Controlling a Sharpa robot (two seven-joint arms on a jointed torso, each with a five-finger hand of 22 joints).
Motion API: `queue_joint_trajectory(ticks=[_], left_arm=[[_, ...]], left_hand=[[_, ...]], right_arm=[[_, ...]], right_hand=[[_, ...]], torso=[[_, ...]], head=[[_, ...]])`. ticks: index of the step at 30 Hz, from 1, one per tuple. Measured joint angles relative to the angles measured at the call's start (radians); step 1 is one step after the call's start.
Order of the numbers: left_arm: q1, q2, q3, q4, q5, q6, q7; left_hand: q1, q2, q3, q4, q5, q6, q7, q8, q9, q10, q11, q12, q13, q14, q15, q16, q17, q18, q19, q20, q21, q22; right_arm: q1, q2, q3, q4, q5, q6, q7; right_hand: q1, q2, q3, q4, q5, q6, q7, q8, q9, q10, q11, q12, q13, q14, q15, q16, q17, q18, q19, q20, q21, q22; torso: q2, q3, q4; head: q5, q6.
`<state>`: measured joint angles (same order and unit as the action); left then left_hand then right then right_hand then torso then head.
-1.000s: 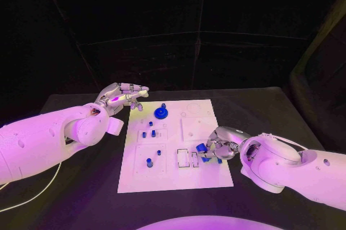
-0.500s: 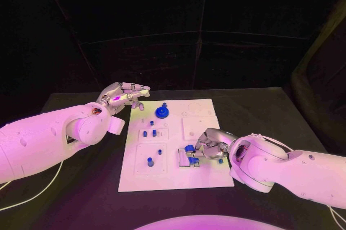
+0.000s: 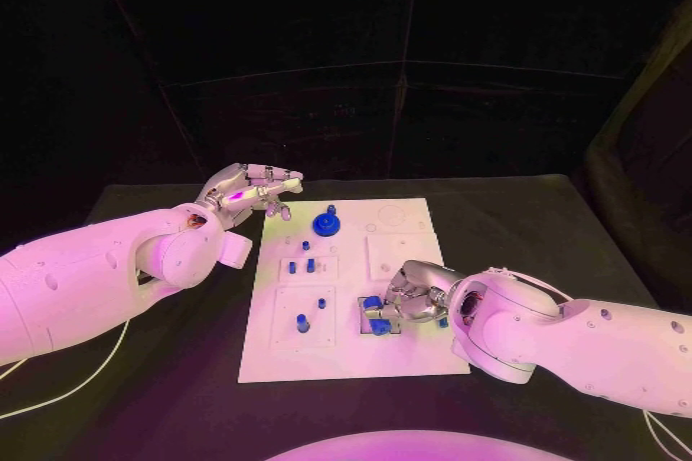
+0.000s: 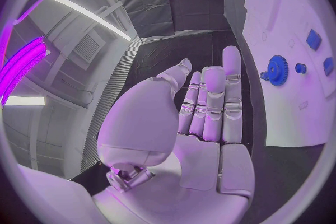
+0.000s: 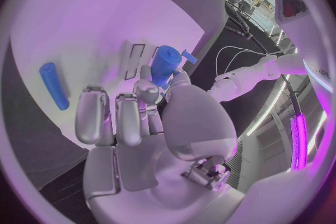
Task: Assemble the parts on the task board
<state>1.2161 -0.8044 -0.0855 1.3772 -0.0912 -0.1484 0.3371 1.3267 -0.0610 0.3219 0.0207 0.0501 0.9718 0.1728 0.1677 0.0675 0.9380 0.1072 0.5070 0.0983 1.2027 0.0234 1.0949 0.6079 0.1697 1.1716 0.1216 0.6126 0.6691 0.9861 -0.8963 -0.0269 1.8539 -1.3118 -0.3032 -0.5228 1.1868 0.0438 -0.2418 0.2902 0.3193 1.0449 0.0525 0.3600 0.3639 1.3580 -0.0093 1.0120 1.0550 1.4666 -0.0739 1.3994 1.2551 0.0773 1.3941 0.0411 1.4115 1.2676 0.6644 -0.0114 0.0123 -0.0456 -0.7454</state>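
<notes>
The white task board (image 3: pixel 411 356) lies mid-table. My right hand (image 3: pixel 408 296) hovers low over its near right part and pinches a blue cylindrical part (image 3: pixel 376 315) just above two narrow rectangular slots (image 3: pixel 364 321). In the right wrist view the right hand (image 5: pixel 140 117) holds that blue part (image 5: pixel 164 64) between thumb and finger beside the slots (image 5: pixel 135 60). My left hand (image 3: pixel 248 192) floats off the board's far left corner with slightly bent fingers close together and nothing in it; the left wrist view shows the board off to this hand's side.
A blue gear (image 3: pixel 327 224) stands near the board's far edge. Several small blue pegs (image 3: pixel 300 324) stand in the left column. Another blue cylinder (image 5: pixel 55 85) lies loose on the board near my right hand. Black table (image 3: pixel 548 241) surrounds the board.
My right hand has carried the blue part leftward from just beside the slots to over them. The left hand has stayed in place.
</notes>
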Motion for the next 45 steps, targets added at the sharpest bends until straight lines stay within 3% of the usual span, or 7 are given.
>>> queue_joint_trajectory(ticks=[4, 5, 8, 13, 20, 27, 45], left_arm=[[0.000, 0.000, 0.000, 0.000, 0.000, 0.000, 0.000], [0.000, 0.000, 0.000, 0.000, 0.000, 0.000, 0.000], [0.000, 0.000, 0.000, 0.000, 0.000, 0.000, 0.000], [0.000, 0.000, 0.000, 0.000, 0.000, 0.000, 0.000], [0.000, -0.001, 0.000, 0.000, 0.000, 0.000, -0.001], [0.000, -0.002, 0.000, 0.000, 0.000, 0.001, -0.001], [0.000, -0.003, 0.000, 0.001, 0.000, 0.001, -0.002]], left_hand=[[0.000, 0.000, 0.000, 0.000, 0.000, 0.000, 0.000, 0.000, 0.000, 0.000, 0.000, 0.000, 0.000, 0.000, 0.000, 0.000, 0.000, 0.000, 0.000, 0.000, 0.000, 0.000], [0.000, 0.000, 0.000, 0.000, 0.000, 0.000, 0.000, 0.000, 0.000, 0.000, 0.000, 0.000, 0.000, 0.000, 0.000, 0.000, 0.000, 0.000, 0.000, 0.000, 0.000, 0.000], [0.000, 0.000, 0.000, 0.000, 0.000, 0.000, 0.000, 0.000, 0.000, 0.000, 0.000, 0.000, 0.000, 0.000, 0.000, 0.000, 0.000, 0.000, 0.000, 0.000, 0.000, 0.000], [0.000, 0.000, 0.000, 0.000, 0.000, 0.000, 0.000, 0.000, 0.000, 0.000, 0.000, 0.000, 0.000, 0.000, 0.000, 0.000, 0.000, 0.000, 0.000, 0.000, 0.000, 0.000], [0.000, 0.000, 0.000, 0.000, 0.000, 0.000, 0.000, 0.000, 0.000, 0.000, 0.000, 0.000, 0.000, 0.000, 0.000, 0.000, 0.000, 0.000, 0.000, 0.000, 0.000, 0.000], [0.000, 0.000, 0.000, 0.000, 0.000, -0.001, 0.001, 0.000, 0.000, 0.000, 0.000, 0.000, 0.000, 0.000, 0.000, 0.000, 0.000, 0.000, 0.000, 0.000, 0.000, 0.000], [0.000, 0.000, 0.000, 0.000, 0.000, -0.004, 0.004, 0.000, 0.000, 0.000, 0.000, 0.000, -0.001, 0.000, 0.000, 0.000, 0.000, 0.000, 0.000, 0.000, 0.000, -0.003]], right_arm=[[0.000, 0.002, 0.000, -0.007, -0.013, -0.009, -0.006], [0.000, 0.002, 0.000, -0.008, -0.016, -0.012, -0.007], [0.000, 0.003, 0.000, -0.011, -0.022, -0.023, -0.008], [0.000, 0.004, 0.000, -0.012, -0.028, -0.033, -0.009], [0.000, 0.000, 0.000, -0.007, -0.035, -0.030, -0.008], [0.000, -0.007, 0.000, 0.000, -0.056, -0.015, -0.005], [0.002, 0.008, 0.002, -0.009, -0.125, 0.001, -0.006]], right_hand=[[-0.072, -0.060, -0.034, 0.002, -0.227, -0.008, 0.008, -0.010, 0.013, -0.004, -0.004, -0.027, -0.010, 0.000, 0.000, -0.012, -0.016, 0.000, -0.010, -0.005, -0.008, -0.022], [-0.095, -0.083, -0.022, 0.006, -0.250, -0.011, 0.011, -0.013, 0.018, -0.006, -0.005, -0.035, -0.015, 0.000, 0.000, -0.013, -0.019, 0.000, -0.013, -0.001, -0.011, -0.028], [-0.151, -0.139, 0.020, 0.007, -0.267, -0.015, 0.015, -0.021, 0.027, -0.029, 0.004, -0.077, -0.044, 0.000, 0.000, -0.017, -0.026, 0.000, -0.024, -0.002, -0.023, -0.044], [-0.171, -0.166, 0.043, 0.007, -0.267, -0.018, 0.018, -0.027, 0.033, -0.043, 0.004, -0.117, -0.074, 0.000, 0.000, -0.023, -0.028, 0.000, -0.027, 0.002, -0.027, -0.054], [-0.034, -0.116, 0.106, -0.022, -0.223, -0.018, 0.018, -0.027, 0.051, -0.043, 0.004, -0.123, -0.079, 0.000, 0.000, -0.023, -0.026, 0.000, -0.027, 0.002, -0.027, -0.055], [0.130, -0.104, 0.117, -0.108, -0.182, -0.018, 0.018, -0.027, 0.072, -0.043, 0.004, -0.130, -0.077, 0.000, 0.000, -0.023, -0.022, 0.000, -0.027, 0.002, -0.027, -0.052], [0.129, -0.088, 0.092, -0.103, -0.142, -0.011, 0.011, -0.027, 0.087, -0.038, -0.002, -0.134, -0.072, 0.000, 0.000, -0.023, -0.012, 0.000, -0.027, 0.002, -0.027, -0.042]], torso=[[0.000, 0.0001, -0.0004], [0.000, 0.0001, -0.0005], [-0.001, 0.0003, -0.0012], [-0.001, 0.0005, -0.0013], [-0.001, 0.0011, -0.0018], [-0.001, 0.0011, -0.0019], [0.000, 0.0004, -0.0009]], head=[[0.000, 0.001], [0.000, 0.001], [0.001, 0.002], [0.002, 0.002], [0.001, 0.002], [-0.001, 0.002], [-0.004, 0.001]])
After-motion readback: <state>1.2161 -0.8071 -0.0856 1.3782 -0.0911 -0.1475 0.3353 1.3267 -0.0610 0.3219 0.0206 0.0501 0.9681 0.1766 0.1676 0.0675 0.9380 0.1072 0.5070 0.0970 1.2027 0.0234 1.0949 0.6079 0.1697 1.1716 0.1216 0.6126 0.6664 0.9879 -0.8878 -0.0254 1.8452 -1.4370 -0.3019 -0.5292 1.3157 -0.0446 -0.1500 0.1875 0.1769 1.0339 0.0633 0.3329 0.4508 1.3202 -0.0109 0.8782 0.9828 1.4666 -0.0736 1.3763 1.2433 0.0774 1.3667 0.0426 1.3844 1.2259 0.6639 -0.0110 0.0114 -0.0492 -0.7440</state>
